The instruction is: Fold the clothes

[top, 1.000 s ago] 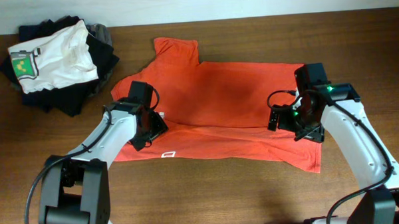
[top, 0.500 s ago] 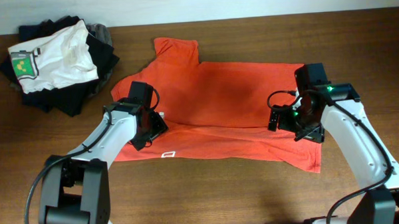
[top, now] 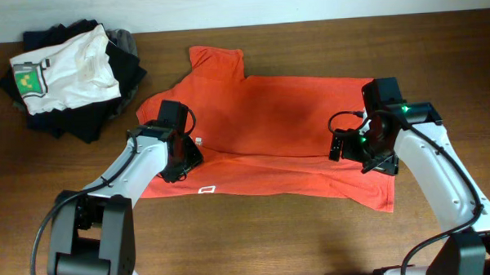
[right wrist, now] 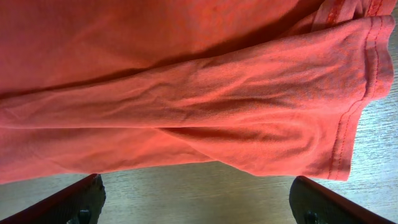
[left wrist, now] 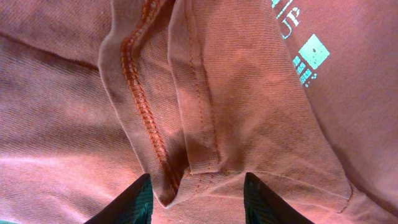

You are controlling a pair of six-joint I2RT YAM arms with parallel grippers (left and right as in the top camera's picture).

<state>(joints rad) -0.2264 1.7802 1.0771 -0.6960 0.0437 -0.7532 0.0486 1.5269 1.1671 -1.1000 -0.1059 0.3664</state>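
My clothes (top: pixel 269 120): red-orange knit cloth, matt, soft, fine ribbed weave up close; hems double-stitched, thread slightly raised; creased and wrinkled, not smooth; chest lettering (left wrist: pixel 305 56) pale flat print, matt; neck tag (top: pixel 206 189) white, too small to tell the material; desk (top: pixel 273 243) brown wood grain, low sheen, smooth; my left gripper (left wrist: pixel 196 205) fingers (left wrist: pixel 127 202) dark matt plastic by the look; my right gripper (right wrist: pixel 199 202) fingers (right wrist: pixel 74 202) same black, matt; arm shells (top: pixel 442 171) white glossy plastic, joints black and matt; white T-shirt (top: pixel 63 66) soft matt cloth, printed patch; dark garments (top: pixel 89 118) under it black and grey cloth, matt, rumpled.
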